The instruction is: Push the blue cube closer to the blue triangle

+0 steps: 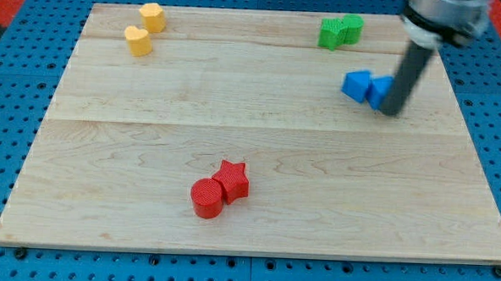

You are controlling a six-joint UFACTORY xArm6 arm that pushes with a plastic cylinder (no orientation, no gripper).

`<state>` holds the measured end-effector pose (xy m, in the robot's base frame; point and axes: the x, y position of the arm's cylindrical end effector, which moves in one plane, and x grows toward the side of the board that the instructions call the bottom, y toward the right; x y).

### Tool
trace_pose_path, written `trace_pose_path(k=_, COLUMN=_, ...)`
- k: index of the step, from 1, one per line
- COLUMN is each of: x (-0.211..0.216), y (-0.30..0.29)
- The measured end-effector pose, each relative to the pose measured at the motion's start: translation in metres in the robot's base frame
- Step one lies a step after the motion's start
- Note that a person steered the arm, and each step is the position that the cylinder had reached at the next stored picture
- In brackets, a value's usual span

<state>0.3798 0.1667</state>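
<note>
No jaws on this rig, so nothing opens or closes; just a dark rod, and my tip [391,112] sits on the surface [258,149] at the view's right, touching the right-hand blue block [378,91] on its right, lower side. That block is partly hidden behind the rod; shape hard to read, cannot tell for sure which is cube and which is triangle. The other blue block [356,84] sits just to its left, touching or nearly so. Task looks almost done already.

Risks, as judgement:
- Contact is low on the block's side, off-centre, so more pushing could spin it instead of sliding it straight.
- Blocks already together, so further push toward the view's left would shove both as a pair, not close any gap.
- A push drifting to the view's top could run the pair into the green blocks [339,31], which lie near, above.
- Rod hides the contact face, so slip-off is hard to spot.

Yellow blocks [144,28] at top left and red cylinder [206,198] with red star [233,179] at bottom are well apart, no risk.
</note>
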Motion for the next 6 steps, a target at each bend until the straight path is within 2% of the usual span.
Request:
trace_pose_path(k=1, x=-0.016, y=-0.026)
trace_pose_path(k=2, x=-0.006, y=0.044)
trace_pose_path(k=3, x=-0.025, y=0.074)
trace_pose_path(k=4, x=-0.062, y=0.042)
trace_pose_path(k=5, x=-0.079, y=-0.025)
trace_pose_path(k=6, x=-0.070, y=0.015)
